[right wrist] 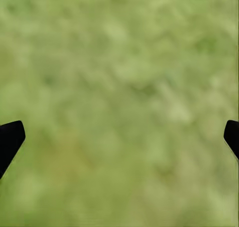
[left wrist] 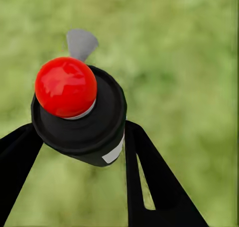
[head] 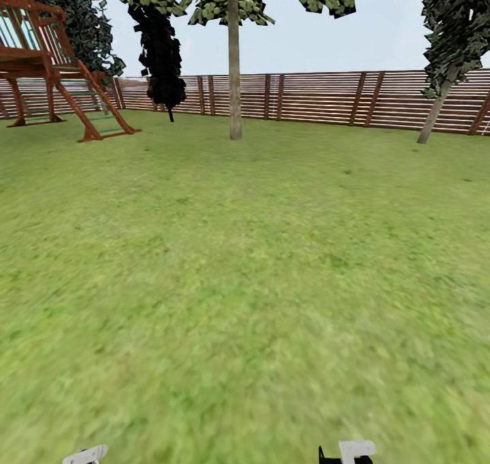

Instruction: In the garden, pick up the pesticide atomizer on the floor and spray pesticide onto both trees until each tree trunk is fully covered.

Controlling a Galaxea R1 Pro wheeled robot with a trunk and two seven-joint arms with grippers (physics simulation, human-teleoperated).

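Note:
In the left wrist view the pesticide atomizer (left wrist: 79,132), a black bottle with a white band and a round red tip, sits between the two black fingers of my left gripper (left wrist: 82,137), which is shut on it over grass. My right gripper (right wrist: 122,132) is open, its fingertips wide apart above bare lawn. Far ahead in the head view stands one tree (head: 234,76) with a straight pale trunk near the fence. A second tree (head: 435,110) with a leaning trunk stands at the far right. Small parts of both arms show at the bottom edge of the head view.
Wide green lawn (head: 245,280) stretches between me and the trees. A brown slatted fence (head: 320,100) closes the back. A red-brown wooden play frame (head: 47,62) stands at the far left, and a black cone-shaped cypress (head: 161,49) beside the middle tree.

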